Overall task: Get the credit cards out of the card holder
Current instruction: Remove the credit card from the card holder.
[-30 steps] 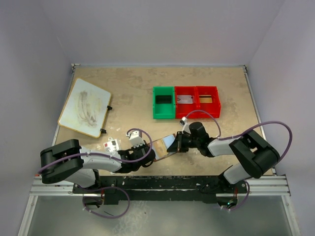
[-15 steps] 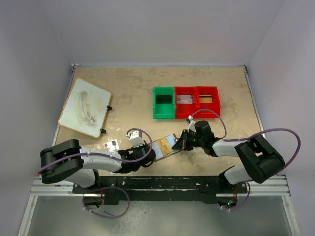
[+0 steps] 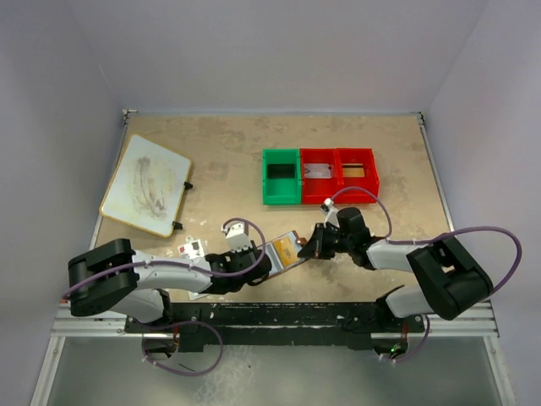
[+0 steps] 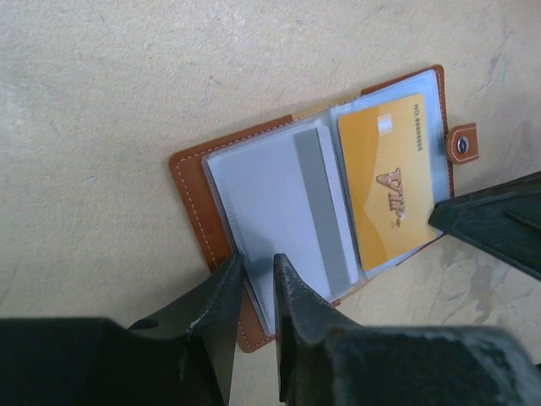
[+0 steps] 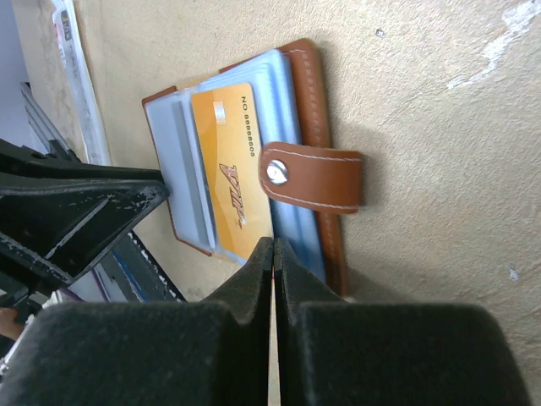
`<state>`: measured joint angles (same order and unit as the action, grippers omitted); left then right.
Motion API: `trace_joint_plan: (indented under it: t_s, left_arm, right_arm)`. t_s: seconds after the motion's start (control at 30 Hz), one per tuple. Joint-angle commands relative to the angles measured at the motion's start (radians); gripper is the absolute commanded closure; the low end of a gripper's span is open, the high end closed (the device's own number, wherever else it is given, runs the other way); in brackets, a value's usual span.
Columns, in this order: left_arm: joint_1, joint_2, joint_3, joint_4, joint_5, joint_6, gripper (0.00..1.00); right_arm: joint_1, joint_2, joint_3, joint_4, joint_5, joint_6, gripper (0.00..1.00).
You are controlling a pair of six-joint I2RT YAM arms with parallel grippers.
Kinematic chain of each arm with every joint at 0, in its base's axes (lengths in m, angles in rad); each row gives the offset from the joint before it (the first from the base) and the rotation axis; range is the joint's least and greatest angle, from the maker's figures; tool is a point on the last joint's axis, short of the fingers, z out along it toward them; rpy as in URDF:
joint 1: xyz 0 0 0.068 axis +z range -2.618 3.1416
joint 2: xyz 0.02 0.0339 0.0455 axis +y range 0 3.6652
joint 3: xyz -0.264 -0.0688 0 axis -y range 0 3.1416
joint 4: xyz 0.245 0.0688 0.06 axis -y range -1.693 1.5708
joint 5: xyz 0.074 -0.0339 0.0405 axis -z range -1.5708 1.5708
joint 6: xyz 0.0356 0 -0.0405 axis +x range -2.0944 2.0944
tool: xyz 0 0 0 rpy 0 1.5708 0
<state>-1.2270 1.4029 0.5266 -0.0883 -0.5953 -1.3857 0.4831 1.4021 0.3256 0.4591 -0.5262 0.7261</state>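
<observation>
Tabletop (image 3: 220,161): card holder (image 3: 283,251) lies flatter now; left gripper (image 4: 255,269) has parted slightly, right gripper (image 5: 272,249) stays closed.

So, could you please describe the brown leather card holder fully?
The brown leather card holder lies open on the table, pale rim stitching, snap tab sticking out. Its bluish-grey pockets hold a silvery grey card and a golden card. The slightly open left gripper straddles the grey side's edge; the shut right gripper meets the golden side's.

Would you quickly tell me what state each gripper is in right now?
Left gripper: slightly open, straddling the card holder's edge.
Right gripper: shut, tips against the card holder's edge; whether it pinches anything cannot be told.
</observation>
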Motion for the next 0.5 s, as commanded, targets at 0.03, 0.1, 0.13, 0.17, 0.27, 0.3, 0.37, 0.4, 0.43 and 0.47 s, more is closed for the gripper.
trace_joint_plan:
  t_s: [0.03,0.1,0.13,0.17,0.27,0.3,0.37,0.4,0.43,0.47]
  left_arm:
    - [0.011,-0.061,0.04,-0.248,0.007,0.075,0.76]
    - [0.033,-0.077,0.052,-0.218,0.017,0.109,0.73]
    - [0.043,-0.077,0.062,-0.196,0.026,0.13,0.72]
    - [0.054,-0.071,0.074,-0.176,0.038,0.149,0.71]
    - [0.074,-0.034,0.129,-0.163,0.052,0.201,0.69]
    - [0.075,-0.023,0.152,-0.174,0.05,0.205,0.69]
    - [0.075,-0.019,0.17,-0.162,0.054,0.206,0.68]
    - [0.075,-0.024,0.175,-0.146,0.056,0.208,0.68]
    - [0.076,-0.028,0.183,-0.133,0.055,0.211,0.67]
    - [0.076,-0.032,0.193,-0.126,0.052,0.213,0.66]
  right_arm:
    - [-0.004,-0.029,-0.018,0.0,0.004,-0.022,1.0]
    - [-0.005,-0.041,-0.025,-0.003,0.008,-0.02,1.0]
    - [-0.005,-0.048,-0.028,-0.002,0.009,-0.018,1.0]
    - [-0.006,-0.056,-0.031,-0.003,0.009,-0.015,1.0]
    - [-0.005,-0.078,-0.034,0.001,0.01,-0.013,1.0]
    - [-0.005,-0.084,-0.035,0.003,0.01,-0.011,1.0]
    - [-0.003,-0.091,-0.041,0.01,0.007,-0.004,1.0]
    - [-0.004,-0.097,-0.046,0.016,0.003,0.001,1.0]
    - [-0.004,-0.099,-0.054,0.026,0.0,0.004,1.0]
    - [-0.004,-0.102,-0.057,0.032,-0.002,0.009,1.0]
